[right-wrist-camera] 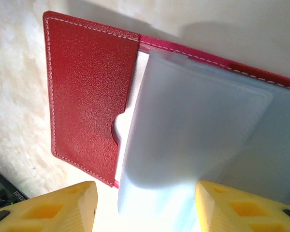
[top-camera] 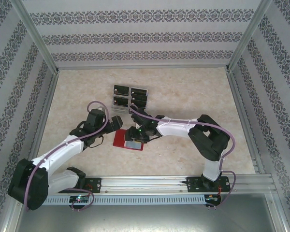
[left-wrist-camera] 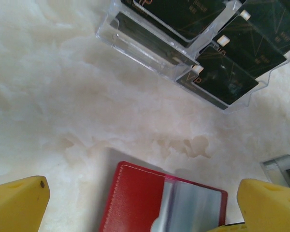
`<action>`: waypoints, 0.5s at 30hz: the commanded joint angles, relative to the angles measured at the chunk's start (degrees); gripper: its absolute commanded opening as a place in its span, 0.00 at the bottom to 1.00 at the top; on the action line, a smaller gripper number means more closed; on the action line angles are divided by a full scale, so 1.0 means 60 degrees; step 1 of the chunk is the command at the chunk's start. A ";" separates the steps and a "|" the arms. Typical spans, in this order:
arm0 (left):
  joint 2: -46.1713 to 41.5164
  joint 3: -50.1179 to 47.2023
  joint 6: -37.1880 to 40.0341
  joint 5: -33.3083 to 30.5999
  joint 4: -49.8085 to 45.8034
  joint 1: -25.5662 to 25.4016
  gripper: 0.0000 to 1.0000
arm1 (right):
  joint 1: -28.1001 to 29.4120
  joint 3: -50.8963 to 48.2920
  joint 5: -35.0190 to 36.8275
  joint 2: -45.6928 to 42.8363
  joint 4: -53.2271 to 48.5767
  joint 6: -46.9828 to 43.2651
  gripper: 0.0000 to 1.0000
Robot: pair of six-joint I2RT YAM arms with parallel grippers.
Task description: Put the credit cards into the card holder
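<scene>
With the right pincer (right-wrist-camera: 144,189) parted and grasping nothing, astride the clear sleeves (right-wrist-camera: 193,121) of the open red card holder (right-wrist-camera: 87,87) at the bench's (top-camera: 193,92) middle, likely to lift a pocket open. With the left pincer (left-wrist-camera: 142,188) released wide at the holder's left flap, probably to pin it flat. Still unloaded: black credit cards (top-camera: 130,95) in the clear tray (left-wrist-camera: 135,48) just beyond, toward the far edge.

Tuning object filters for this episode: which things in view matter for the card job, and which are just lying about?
Job:
- credit cards, black, in the clear tray
- card holder, red, lying open, sleeves showing

Just there:
- the clear tray itself
- aluminium rail at the near edge
- patterned walls
</scene>
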 commanded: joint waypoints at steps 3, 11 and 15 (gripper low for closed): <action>-0.0836 0.0016 -0.0402 -0.0415 -0.0716 0.0159 1.00 | 0.0092 0.0731 -0.0199 0.0339 -0.0456 -0.0017 0.56; -0.0968 0.0323 -0.0078 -0.0393 -0.1369 0.0206 1.00 | 0.0175 0.1189 -0.0016 0.0356 -0.0869 -0.0148 0.56; -0.0506 0.0201 0.0328 -0.0370 -0.1722 0.0245 1.00 | 0.0084 0.0838 0.0432 -0.0236 -0.0979 -0.0190 0.56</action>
